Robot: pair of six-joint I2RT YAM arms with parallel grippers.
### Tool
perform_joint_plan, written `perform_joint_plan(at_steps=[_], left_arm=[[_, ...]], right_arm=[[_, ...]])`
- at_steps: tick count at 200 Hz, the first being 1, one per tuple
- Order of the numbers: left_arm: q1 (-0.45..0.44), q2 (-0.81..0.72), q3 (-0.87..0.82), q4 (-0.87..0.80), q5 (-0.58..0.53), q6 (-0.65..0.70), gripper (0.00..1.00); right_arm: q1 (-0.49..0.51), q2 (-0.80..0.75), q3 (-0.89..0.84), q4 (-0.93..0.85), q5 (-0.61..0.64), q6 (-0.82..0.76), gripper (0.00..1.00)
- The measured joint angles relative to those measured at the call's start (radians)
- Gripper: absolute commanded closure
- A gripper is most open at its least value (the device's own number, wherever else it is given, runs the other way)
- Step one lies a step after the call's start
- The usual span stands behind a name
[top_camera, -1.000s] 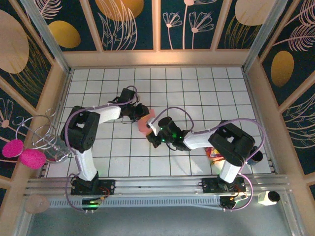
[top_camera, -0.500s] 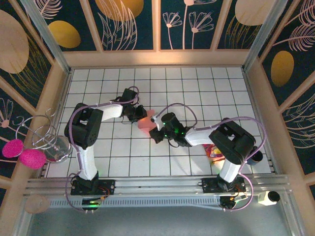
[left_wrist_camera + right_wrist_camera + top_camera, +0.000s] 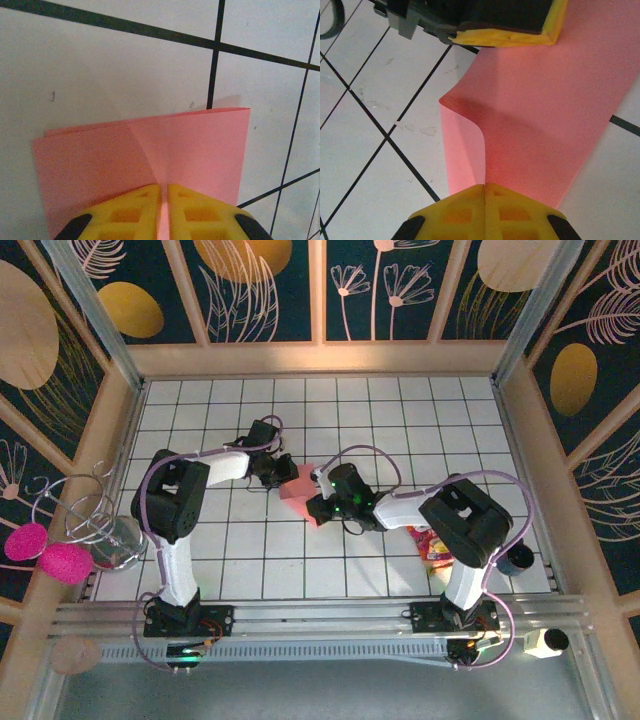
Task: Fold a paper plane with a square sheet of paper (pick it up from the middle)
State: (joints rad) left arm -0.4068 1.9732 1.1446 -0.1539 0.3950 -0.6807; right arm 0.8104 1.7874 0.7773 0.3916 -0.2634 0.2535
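Left tool (image 3: 164, 200) clamps the middle of the square sheet of paper (image 3: 195, 145); my right tool (image 3: 485, 200) pinches one edge, the sheet buckled between them, mid worktop (image 3: 420, 420).

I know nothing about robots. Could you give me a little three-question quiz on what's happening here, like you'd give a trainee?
1. True or false: the left gripper and the right gripper each pinch the square sheet of paper.
2. The sheet is: A) lying flat, unfolded; B) folded over; C) crumpled into a ball.
3. What lies on the tiles beside the right arm?
Key: 1 true; 2 B; 3 a red and yellow snack packet.
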Motion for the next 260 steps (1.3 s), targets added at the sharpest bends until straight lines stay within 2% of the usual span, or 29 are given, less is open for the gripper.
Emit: perform_joint_plan(at_steps=[260], left_arm=[[0.000,0.001,0.000,0.000,0.000,0.000,0.87]], right_arm=[[-0.006,0.035,0.040,-0.086,0.062,0.042,1.00]])
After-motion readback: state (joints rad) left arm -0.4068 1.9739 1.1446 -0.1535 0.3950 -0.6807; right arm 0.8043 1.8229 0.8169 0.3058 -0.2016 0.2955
